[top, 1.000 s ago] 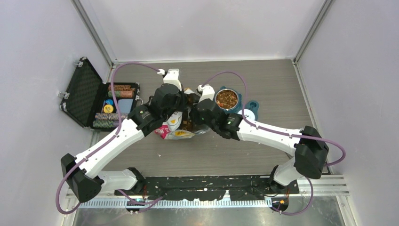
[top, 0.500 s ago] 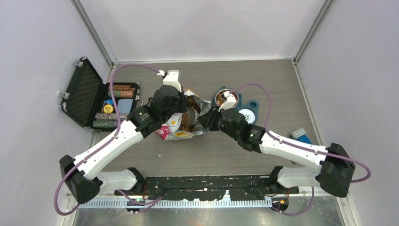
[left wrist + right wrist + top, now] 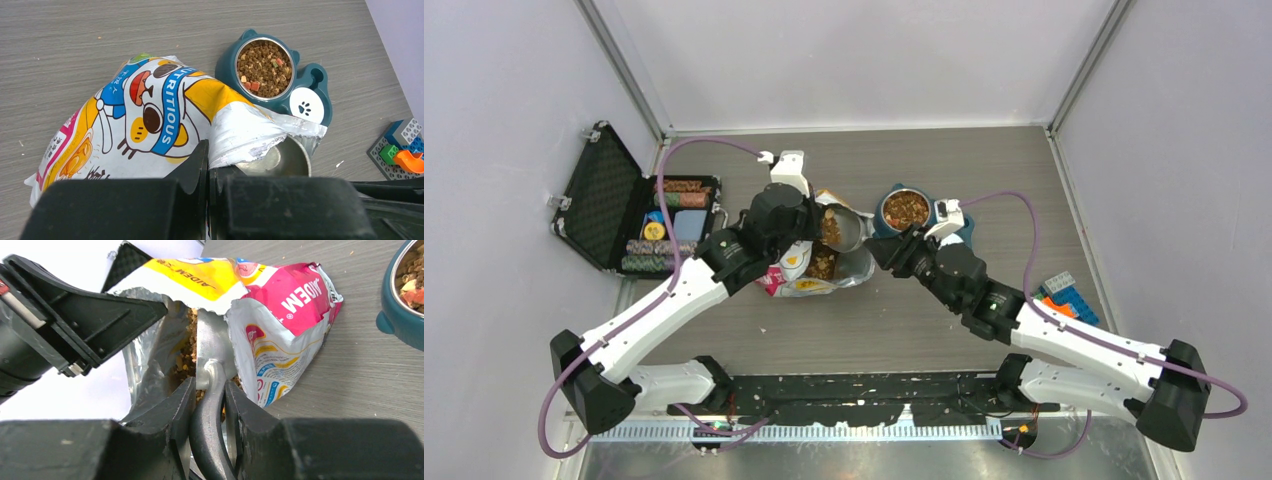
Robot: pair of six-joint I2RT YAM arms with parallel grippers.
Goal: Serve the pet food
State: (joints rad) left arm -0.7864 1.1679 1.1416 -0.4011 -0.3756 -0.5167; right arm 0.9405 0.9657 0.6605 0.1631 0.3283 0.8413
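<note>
Scooping pet food (image 3: 186,357) from the torn bag (image 3: 150,110) standing beside the kibble-filled bowl (image 3: 227,52), with right gripper (image 3: 207,390) clamped on the empty-looking metal scoop (image 3: 212,347) and left gripper (image 3: 208,165) pinching the foil lip open; next needs digging deeper, then lifting level past that sagging lip, poker-chip case (image 3: 604,200) and toy bricks (image 3: 1064,297) well clear.

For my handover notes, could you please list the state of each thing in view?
Food bag: open, standing upright.
Metal scoop: inside the bag's mouth.
Bowl: full of pet food.
Chip case: lid open.
Left fingers: shut on bag edge.
Right fingers: shut on scoop handle.
</note>
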